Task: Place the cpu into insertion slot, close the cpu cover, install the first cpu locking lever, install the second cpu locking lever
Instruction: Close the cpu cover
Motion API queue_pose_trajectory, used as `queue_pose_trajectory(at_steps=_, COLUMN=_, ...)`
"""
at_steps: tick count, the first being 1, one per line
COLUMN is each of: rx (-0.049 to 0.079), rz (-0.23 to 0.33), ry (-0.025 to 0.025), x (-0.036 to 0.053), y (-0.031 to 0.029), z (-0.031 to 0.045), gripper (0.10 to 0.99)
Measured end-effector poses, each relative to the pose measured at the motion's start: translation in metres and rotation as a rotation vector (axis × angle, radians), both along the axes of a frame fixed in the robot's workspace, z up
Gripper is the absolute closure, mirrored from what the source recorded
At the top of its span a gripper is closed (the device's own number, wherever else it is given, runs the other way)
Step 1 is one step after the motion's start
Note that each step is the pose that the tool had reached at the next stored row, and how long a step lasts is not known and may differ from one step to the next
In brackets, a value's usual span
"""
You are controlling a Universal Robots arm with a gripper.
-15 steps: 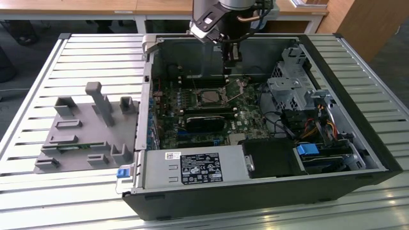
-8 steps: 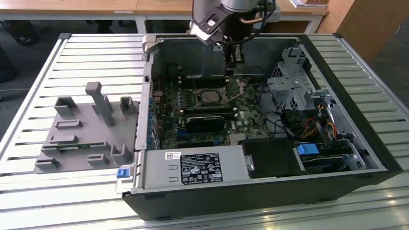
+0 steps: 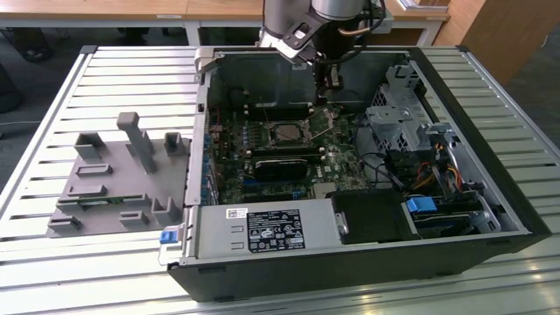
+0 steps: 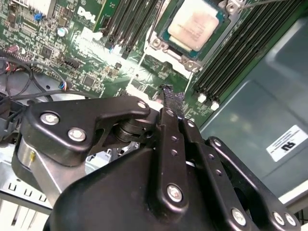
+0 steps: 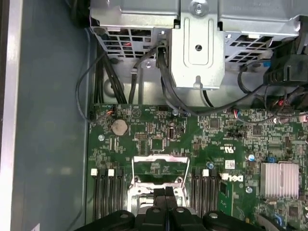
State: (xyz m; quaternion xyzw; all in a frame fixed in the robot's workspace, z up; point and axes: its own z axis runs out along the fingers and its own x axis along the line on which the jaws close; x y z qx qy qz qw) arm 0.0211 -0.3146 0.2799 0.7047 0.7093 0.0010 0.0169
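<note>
The cpu (image 4: 195,24), a silvery square chip with a thin green rim, lies flat in the insertion slot (image 4: 188,61) on the green board; it also shows as the cpu (image 3: 287,133) mid-case. In the first wrist view the cpu cover (image 5: 159,158), a silver frame with a cut-out centre, appears tilted up just past my fingertips. A thin lever (image 3: 328,125) rises beside the socket. My gripper (image 3: 334,88) hangs over the board behind the socket. The gripper (image 4: 171,96) is shut with nothing between its black fingers, as is also clear where the gripper (image 5: 165,192) shows in the first wrist view.
The open computer case (image 3: 516,216) lies on a slatted table (image 3: 52,262). Long black memory slots (image 4: 240,53) flank the socket. A metal drive cage (image 3: 398,125), black cables (image 5: 110,82) and the power supply (image 3: 262,230) crowd the case. A grey fixture (image 3: 114,177) sits outside.
</note>
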Motion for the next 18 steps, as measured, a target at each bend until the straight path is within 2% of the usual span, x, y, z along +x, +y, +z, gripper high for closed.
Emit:
queue_pose_trajectory(at_steps=8, rx=0.000, rz=0.000, ry=0.0002, x=0.0114, y=0.0000, z=-0.0056, gripper=0.980)
queue_pose_trajectory(at_steps=13, rx=0.000, rz=0.000, ry=0.0002, x=0.0134, y=0.0000, z=-0.0121, gripper=0.980)
queue_pose_trajectory(at_steps=18, rx=-0.001, rz=0.000, ry=0.0005, x=0.0192, y=0.0003, z=-0.0173, gripper=0.980)
